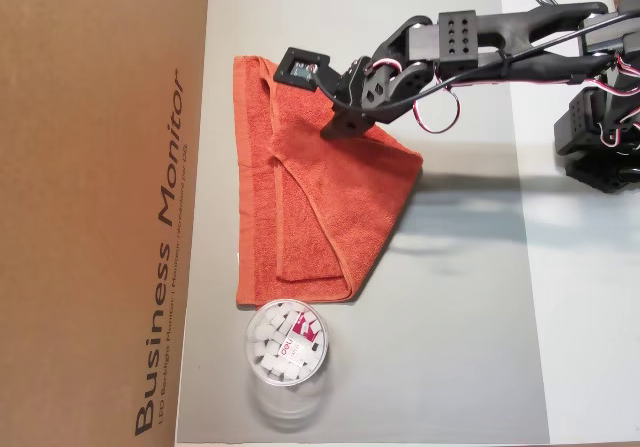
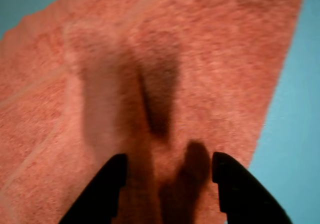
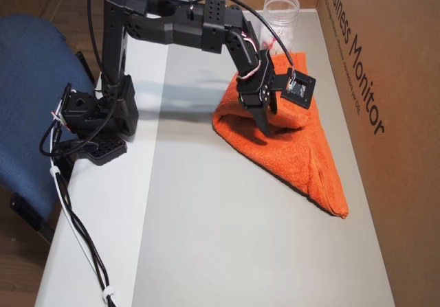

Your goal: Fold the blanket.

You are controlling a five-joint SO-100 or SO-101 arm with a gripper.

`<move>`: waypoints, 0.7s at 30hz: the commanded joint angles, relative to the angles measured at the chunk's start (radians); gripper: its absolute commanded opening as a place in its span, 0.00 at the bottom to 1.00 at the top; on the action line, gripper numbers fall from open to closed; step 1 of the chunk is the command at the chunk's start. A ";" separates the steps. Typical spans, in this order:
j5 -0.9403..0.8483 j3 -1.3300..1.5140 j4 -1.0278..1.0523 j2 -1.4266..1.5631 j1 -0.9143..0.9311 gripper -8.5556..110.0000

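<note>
Beside blanket (image 1: 320, 207): tub (image 1: 287, 342), cardboard box (image 1: 100, 207); gripper (image 2: 167, 176) spread.

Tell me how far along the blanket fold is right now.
Partly done: the blanket already lies doubled into a rough triangle, one layer folded over another, beside the clear tub. In hand: the gripper sits over the cloth with fingers apart; the wrist view shows nothing pinched. Left: the edges look uneven, so probably another fold or some tidying.
</note>
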 commanded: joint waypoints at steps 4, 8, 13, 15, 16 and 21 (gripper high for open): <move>0.074 -0.081 -0.015 0.003 -0.061 0.21; 0.074 -0.081 -0.015 -0.015 -0.074 0.21; 0.074 -0.084 -0.017 -0.052 -0.058 0.21; 0.074 -0.084 -0.017 -0.054 -0.052 0.22; 0.074 -0.084 -0.017 -0.054 -0.043 0.22; 0.074 -0.084 -0.017 -0.060 -0.035 0.22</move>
